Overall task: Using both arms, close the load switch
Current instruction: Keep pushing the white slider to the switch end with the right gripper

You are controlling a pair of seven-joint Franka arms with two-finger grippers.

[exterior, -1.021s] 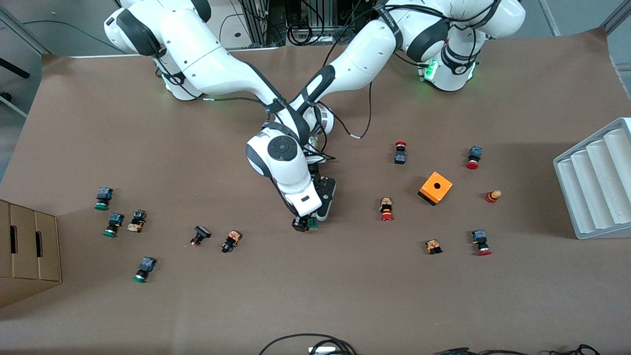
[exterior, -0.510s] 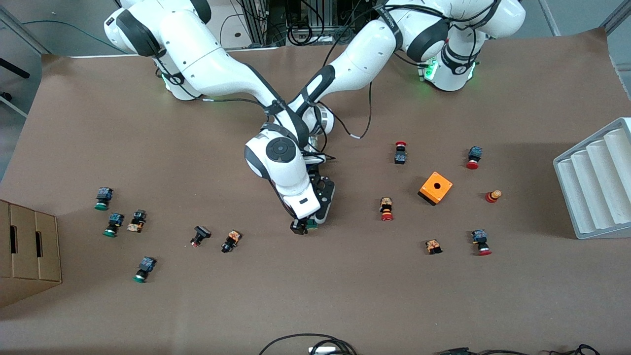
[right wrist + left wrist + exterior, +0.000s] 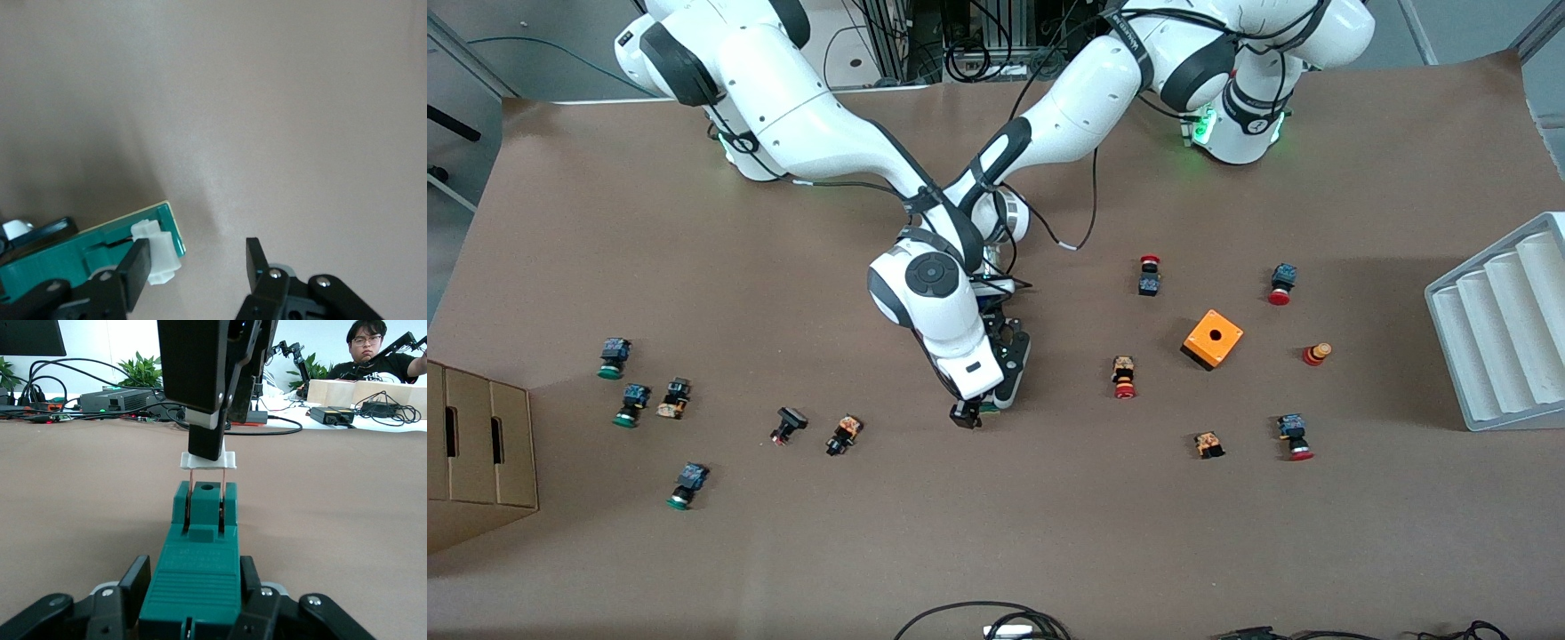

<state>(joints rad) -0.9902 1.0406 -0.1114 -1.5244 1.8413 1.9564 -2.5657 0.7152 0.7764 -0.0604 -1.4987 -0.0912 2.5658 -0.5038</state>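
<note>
**Two arms meet at the middle of the counter**

Two white arms cross over the brown counter (image 3: 1049,533). The right arm (image 3: 809,116) runs in from its base, bends at the elbow and points its wrist steeply down. The left arm (image 3: 1085,89) stretches in under it from its own end, with its wrist tucked low below the right arm's wrist joint.

The left end effector (image 3: 192,600) is clamped on the load switch (image 3: 193,567), one finger on each long side of the green body. It holds the switch low over the middle of the counter. The right end effector (image 3: 197,257) comes down on the switch's free end. Its fingers stand apart, and one finger (image 3: 137,267) presses against the white piece (image 3: 208,460), which sits raised on two thin metal legs.

Compared with a second ago, the right wrist and end effector have edged slightly toward the right arm's end of the counter. Less green now shows past them in the front view. The left arm has barely shifted.
</note>
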